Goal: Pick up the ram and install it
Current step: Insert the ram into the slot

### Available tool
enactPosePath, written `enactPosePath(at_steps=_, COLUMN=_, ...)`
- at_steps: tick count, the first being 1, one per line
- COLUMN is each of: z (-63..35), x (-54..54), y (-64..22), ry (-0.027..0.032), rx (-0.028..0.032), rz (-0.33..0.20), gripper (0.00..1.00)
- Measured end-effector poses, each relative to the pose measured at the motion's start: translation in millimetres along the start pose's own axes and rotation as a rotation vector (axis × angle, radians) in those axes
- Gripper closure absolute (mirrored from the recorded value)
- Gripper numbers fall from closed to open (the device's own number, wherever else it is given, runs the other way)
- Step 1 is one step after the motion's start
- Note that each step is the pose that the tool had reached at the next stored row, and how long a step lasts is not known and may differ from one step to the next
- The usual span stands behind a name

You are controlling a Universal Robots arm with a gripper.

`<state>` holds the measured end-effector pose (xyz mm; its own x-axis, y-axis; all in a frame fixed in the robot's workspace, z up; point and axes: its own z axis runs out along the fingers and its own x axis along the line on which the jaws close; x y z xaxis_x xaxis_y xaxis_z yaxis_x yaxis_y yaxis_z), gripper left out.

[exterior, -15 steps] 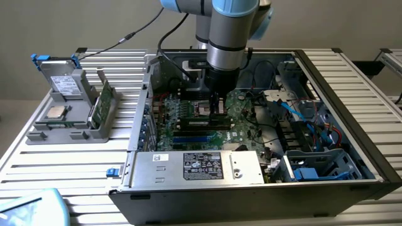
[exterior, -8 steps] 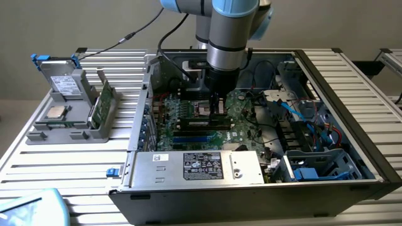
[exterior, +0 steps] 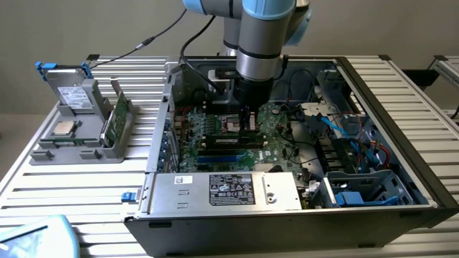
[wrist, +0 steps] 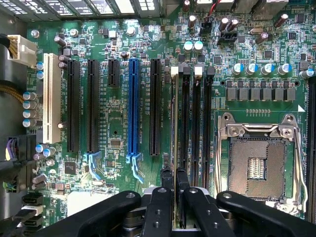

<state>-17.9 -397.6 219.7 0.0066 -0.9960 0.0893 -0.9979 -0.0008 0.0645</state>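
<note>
Three memory slots open beside ram, gripper pinching its edge.

A silver-grey tubular arm with pale-blue joint caps, a black cable, and a black, bolt-studded gripper.

**Exterior view.** We recorded a plain grey-beige wall across the upper part of the frame, unbroken from upper left to upper right. Below it we found a worktable of ribbed, silver-coloured metal slats, which ran from the left edge across the lower frame and up the right side. At the right edge of the frame we noted part of a second slatted surface, set apart from the first by a gap. The light was even and diffuse. We saw soft, pale reflections along the slats and only faint shadows.
</note>
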Motion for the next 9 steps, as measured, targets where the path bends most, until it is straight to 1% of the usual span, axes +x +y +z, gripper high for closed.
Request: enactPosePath(at_steps=9, z=1.5, x=-0.1, y=-0.1, ry=-0.0003, rx=-0.0001, rz=0.003, gripper=0.85)
